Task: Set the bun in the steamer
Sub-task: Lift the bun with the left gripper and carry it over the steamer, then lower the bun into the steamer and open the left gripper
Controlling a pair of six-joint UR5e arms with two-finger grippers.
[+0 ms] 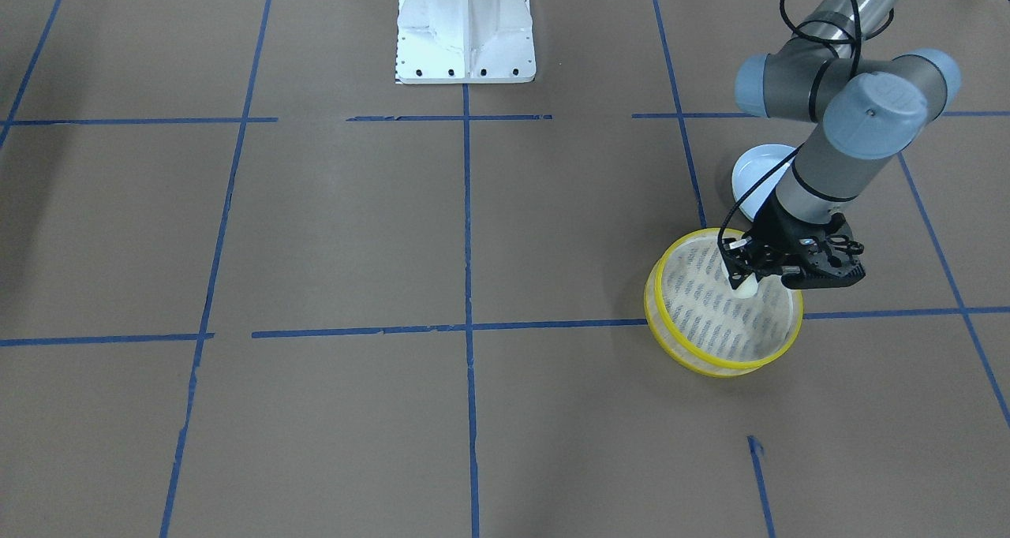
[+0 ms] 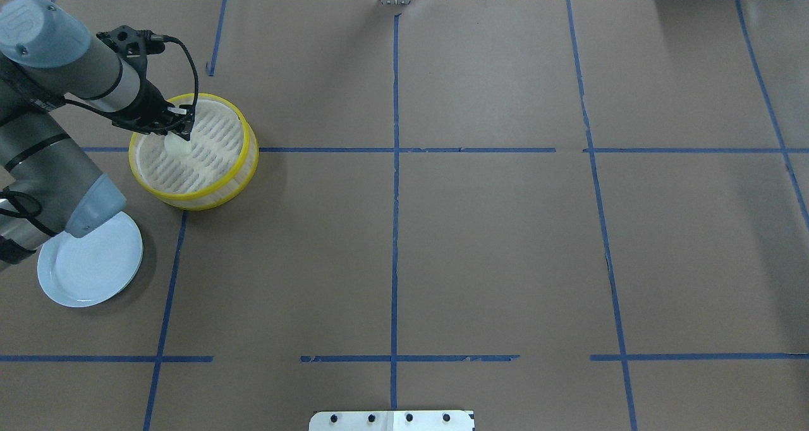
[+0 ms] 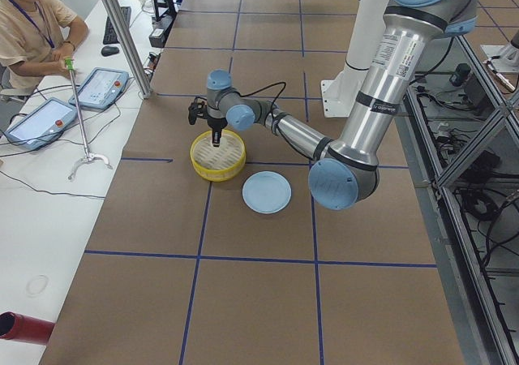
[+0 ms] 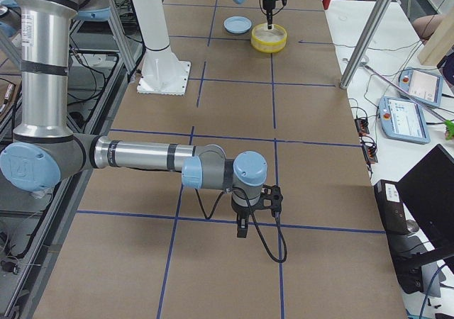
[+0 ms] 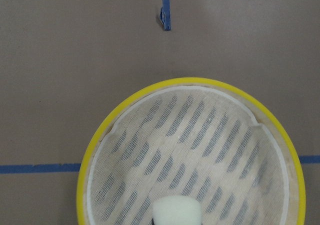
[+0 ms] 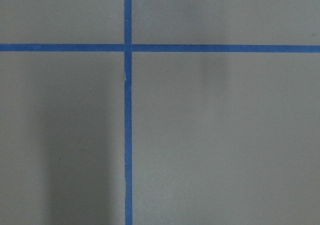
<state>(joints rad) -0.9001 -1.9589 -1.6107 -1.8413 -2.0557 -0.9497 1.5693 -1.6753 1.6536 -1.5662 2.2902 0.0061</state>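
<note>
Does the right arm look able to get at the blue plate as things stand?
Probably not readily. The right gripper hangs far across the table, and the left arm's elbow overhangs the blue plate while the left gripper holds the bun over the steamer.

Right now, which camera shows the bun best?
Left wrist: the bun sits bottom centre, close and sharp over the steamer base, though the frame edge crops it. Front-facing and overhead show it small, partly hidden by the left fingers. Side views are too distant; right wrist misses it.
</note>
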